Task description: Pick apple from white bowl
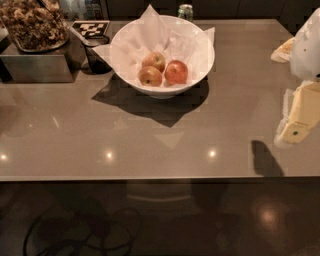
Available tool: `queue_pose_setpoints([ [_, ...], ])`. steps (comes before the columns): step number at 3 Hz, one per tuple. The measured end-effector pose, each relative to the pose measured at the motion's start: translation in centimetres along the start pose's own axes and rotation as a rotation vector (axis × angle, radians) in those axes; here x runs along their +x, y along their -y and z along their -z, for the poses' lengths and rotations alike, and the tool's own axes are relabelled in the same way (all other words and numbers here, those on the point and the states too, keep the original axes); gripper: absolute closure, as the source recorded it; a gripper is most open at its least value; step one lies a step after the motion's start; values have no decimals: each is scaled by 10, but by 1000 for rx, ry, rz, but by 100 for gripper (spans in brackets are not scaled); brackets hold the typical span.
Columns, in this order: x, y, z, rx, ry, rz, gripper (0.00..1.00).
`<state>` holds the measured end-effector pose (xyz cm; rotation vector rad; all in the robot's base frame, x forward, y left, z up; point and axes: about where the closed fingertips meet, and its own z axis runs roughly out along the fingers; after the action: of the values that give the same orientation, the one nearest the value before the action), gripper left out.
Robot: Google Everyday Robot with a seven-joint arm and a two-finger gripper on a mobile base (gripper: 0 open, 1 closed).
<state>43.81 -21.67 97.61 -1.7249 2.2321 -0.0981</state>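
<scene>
The white bowl (196, 76) stands at the back middle of the table, lined with crumpled white paper. Three apples lie in it. The reddest, roundest apple (176, 72) is on the right. Two yellower apples (154, 61) (150, 76) lie to its left, touching it. My gripper (299, 117) is at the right edge of the view, above the table, well to the right of the bowl and nearer the front. It is cream-coloured, hangs from a white arm (307, 45) and holds nothing that I can see.
A metal box (37, 64) topped with a tray of brown clusters stands at the back left. A dark cup (98, 54) and a checkered tag (90, 28) sit beside it. A glass jar (185, 11) stands behind the bowl. The table's front edge (150, 178) crosses the view.
</scene>
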Motion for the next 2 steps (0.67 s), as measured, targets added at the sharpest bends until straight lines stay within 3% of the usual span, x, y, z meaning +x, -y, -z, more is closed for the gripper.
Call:
queue_pose_setpoints([
  [1, 0, 0, 0, 0, 0, 0, 0],
  [2, -6, 7, 4, 20, 47, 12, 0],
])
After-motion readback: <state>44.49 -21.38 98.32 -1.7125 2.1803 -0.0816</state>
